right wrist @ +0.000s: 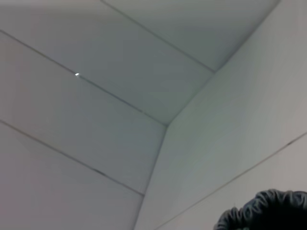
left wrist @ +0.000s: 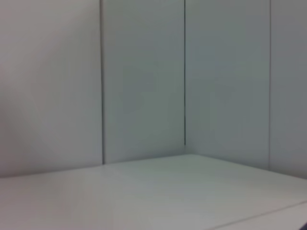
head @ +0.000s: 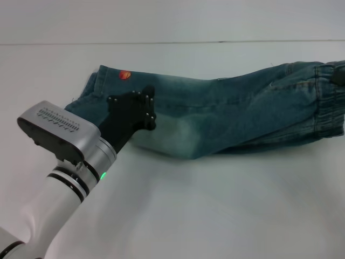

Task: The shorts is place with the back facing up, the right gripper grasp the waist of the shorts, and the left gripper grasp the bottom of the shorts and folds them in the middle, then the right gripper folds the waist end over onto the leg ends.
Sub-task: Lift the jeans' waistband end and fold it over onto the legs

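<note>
Denim shorts (head: 226,110) are lying folded lengthwise on the white table (head: 215,205), long axis running side to side: leg ends (head: 99,86) with the orange patch (head: 124,75) toward the robot's left, waist (head: 329,100) toward its right. Left gripper (head: 146,110) sits down on the hem end, can't tell if its fingers are pinching or spread. Right gripper (head: 339,73) barely pokes in at the waist, also can't tell. So I'd guess the waist has to travel left across the whole length onto the legs.
</note>
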